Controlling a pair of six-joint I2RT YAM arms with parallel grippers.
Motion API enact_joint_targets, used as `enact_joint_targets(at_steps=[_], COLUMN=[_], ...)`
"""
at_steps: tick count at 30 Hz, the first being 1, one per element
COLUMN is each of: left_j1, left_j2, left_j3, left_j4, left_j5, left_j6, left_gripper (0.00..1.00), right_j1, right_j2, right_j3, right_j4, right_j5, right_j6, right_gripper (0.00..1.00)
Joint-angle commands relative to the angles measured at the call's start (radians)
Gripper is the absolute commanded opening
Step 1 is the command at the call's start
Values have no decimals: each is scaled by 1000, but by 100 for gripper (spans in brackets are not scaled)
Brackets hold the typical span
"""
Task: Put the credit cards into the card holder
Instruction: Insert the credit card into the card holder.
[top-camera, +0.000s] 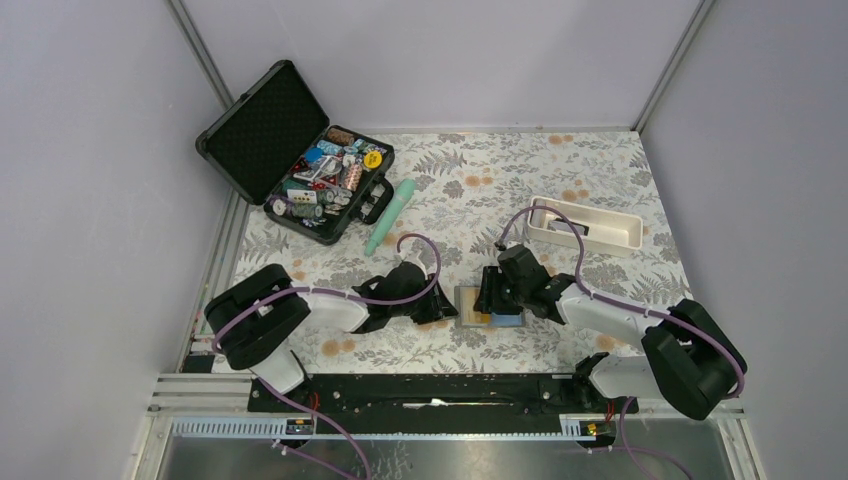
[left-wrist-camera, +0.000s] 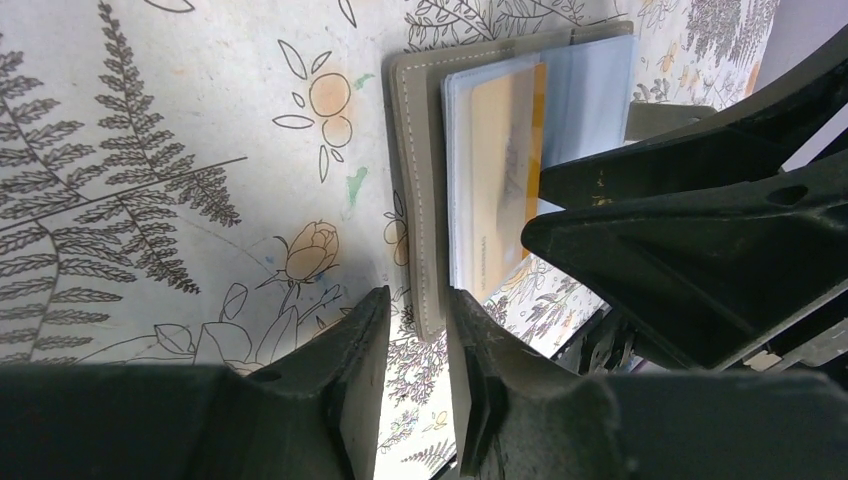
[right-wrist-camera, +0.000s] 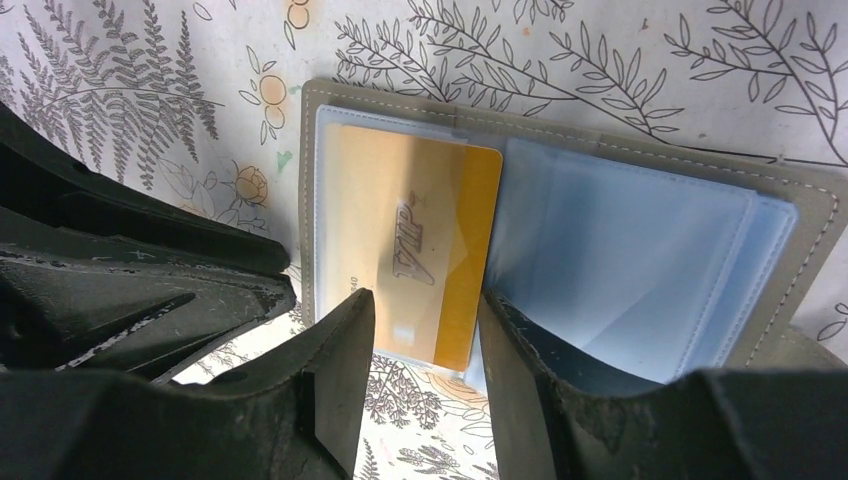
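Observation:
The grey-brown card holder lies open on the table between my two grippers. An orange-yellow card marked VIP sits in its clear left pocket, with the card's right edge sticking out. Pale blue clear sleeves fill the right half. My right gripper is open and straddles the near end of that card; it also shows in the top view. My left gripper stands narrowly open around the holder's left edge, with a gap on one side; it also shows in the top view. No other card shows clearly.
An open black hard case full of small items stands at the back left. A mint-green tube lies beside it. A white oblong tray sits at the back right. The table has a floral cloth.

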Motion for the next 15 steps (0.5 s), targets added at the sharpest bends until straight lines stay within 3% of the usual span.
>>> enact_joint_targets(at_steps=[1,15], left_j1=[-6,-8], left_j2=[22,41], left_j3=[27,17], left_j4=[51,73], left_j5=[-9,3], left_j6=[13,14], left_gripper=[29,19], right_j1=[7,7], right_j2=[18,26], right_j3=[-4,-1], right_j4=[13,64], right_j5=[-19,-75], right_j6=[14,56], right_gripper=[49,47])
